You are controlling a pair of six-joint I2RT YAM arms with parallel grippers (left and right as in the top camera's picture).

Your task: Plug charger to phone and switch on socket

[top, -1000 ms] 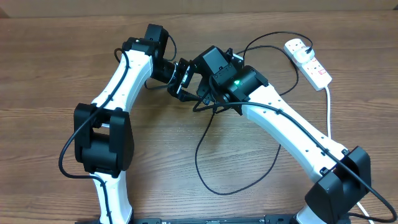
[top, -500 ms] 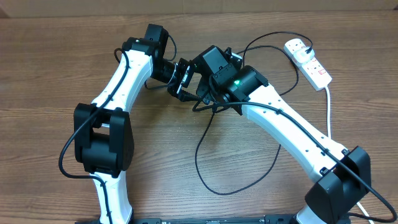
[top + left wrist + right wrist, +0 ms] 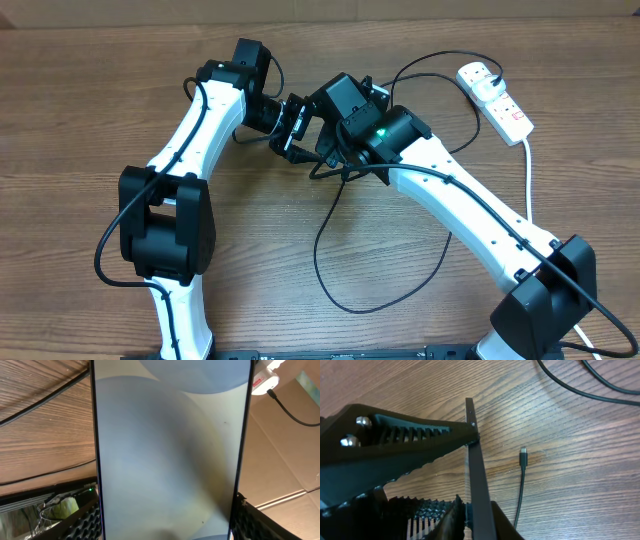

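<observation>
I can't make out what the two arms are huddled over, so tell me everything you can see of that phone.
The phone is a slim slab with thin dark edges and a glossy pale blue-grey screen. The left gripper clamps it across its width. Edge-on from the right wrist, it is a thin dark strip over the wooden table, the right gripper close on both faces. Nothing is plugged in: the charger's connector tip lies on the wood.
</observation>
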